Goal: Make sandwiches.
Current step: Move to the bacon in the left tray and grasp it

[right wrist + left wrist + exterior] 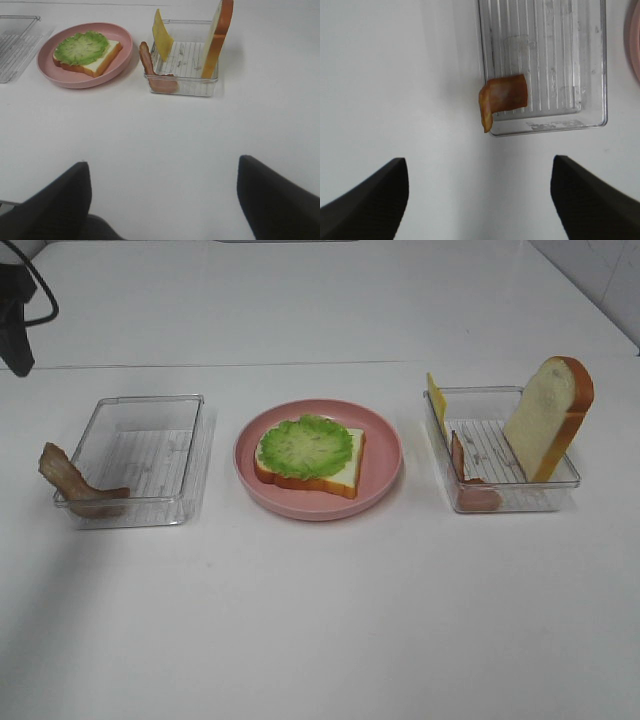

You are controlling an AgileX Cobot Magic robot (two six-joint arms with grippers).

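One white bread slice point(340, 472) with orange-brown crust lies on the pink plate point(320, 508), topped with green lettuce point(305, 445). A second bread slice point(545, 415) stands upright in the right clear tray point(520, 502), with yellow cheese point(437, 400) and a bacon strip point(475, 495) leaning on that tray's left rim. Another bacon strip point(505, 95) hangs over a corner of the left clear tray point(555, 60). My left gripper point(478, 160) is open and empty, above the table near that bacon. My right gripper point(162, 161) is open and empty, well short of the right tray point(182, 85).
A dark part of the left arm point(15, 335) shows at the far left edge of the high view. The white table point(320, 620) stretches in front of the trays and plate. The plate's rim point(634, 45) just shows in the left wrist view.
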